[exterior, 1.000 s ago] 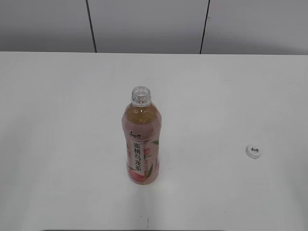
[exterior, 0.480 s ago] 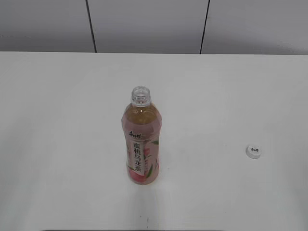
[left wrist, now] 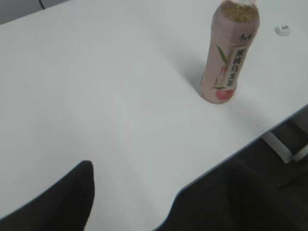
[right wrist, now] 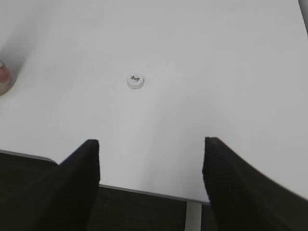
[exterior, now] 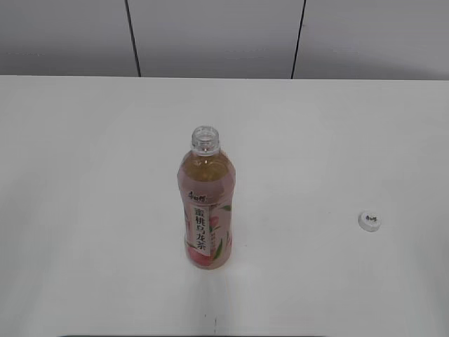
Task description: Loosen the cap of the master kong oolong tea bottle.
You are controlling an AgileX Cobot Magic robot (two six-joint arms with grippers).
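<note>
The master kong oolong tea bottle [exterior: 207, 210] stands upright in the middle of the white table, its mouth uncovered. The cap [exterior: 369, 220] lies on the table to the bottle's right, well apart from it. Neither gripper shows in the exterior view. In the left wrist view the bottle [left wrist: 230, 57] and the cap [left wrist: 282, 30] are far ahead; my left gripper [left wrist: 130, 192] is open and empty near the table's front edge. In the right wrist view my right gripper [right wrist: 151, 144] is open and empty over the front edge, with the cap [right wrist: 135, 80] ahead of it and the bottle's base [right wrist: 4, 79] at the far left.
The white table [exterior: 91, 175] bears nothing else. Its front edge [right wrist: 144, 192] runs under my right gripper, with dark floor below. A grey panelled wall [exterior: 210, 35] stands behind the table.
</note>
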